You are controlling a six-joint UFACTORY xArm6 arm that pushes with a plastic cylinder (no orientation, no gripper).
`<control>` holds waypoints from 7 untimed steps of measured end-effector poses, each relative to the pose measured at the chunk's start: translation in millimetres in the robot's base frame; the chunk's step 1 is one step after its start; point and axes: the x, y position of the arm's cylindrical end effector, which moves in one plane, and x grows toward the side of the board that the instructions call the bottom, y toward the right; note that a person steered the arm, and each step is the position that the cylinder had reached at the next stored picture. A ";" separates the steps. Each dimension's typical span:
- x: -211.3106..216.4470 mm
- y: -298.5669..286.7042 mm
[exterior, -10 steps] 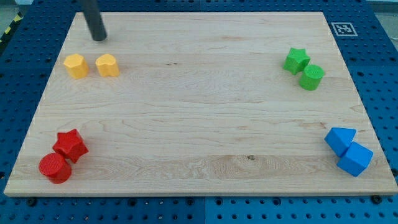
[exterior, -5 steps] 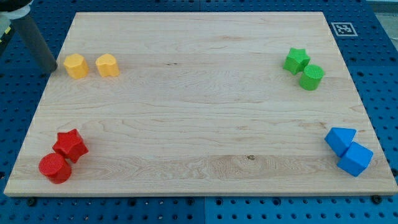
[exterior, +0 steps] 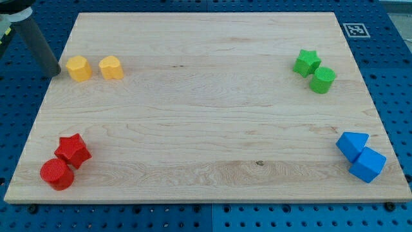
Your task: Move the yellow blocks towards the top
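Camera view, looking down at a pale wooden board (exterior: 206, 129) with fine straight grain, resting on a blue perforated table (exterior: 399, 77). Nearest the view's bottom, at the left corner, a red cylinder (exterior: 56, 174) touches a red star (exterior: 72, 150); at the right corner two angular blue blocks (exterior: 361, 155) sit pressed together. Further up on the right, a green star (exterior: 307, 62) touches a green cylinder (exterior: 322, 80). On the left at about the same height sit the task's pieces: a yellow hexagonal block (exterior: 78, 67) and, just beside it to the right, a yellow rounded block (exterior: 111, 67) whose exact shape is hard to tell. All blocks look like matte moulded plastic. There is no gripper; the arm ends in a smooth dark rod, holding nothing, and my tip (exterior: 55, 71) rests at the board's left edge, just left of the hexagonal block and level with it. From here a push would likely send the blocks sideways, and the tip probably needs to push from the left next, moving the pair together to the right.
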 end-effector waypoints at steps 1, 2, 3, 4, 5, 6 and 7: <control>0.0 18.7; 0.0 46.7; 2.1 77.0; 7.0 105.8; 9.8 137.5; 9.8 157.0; 9.8 167.2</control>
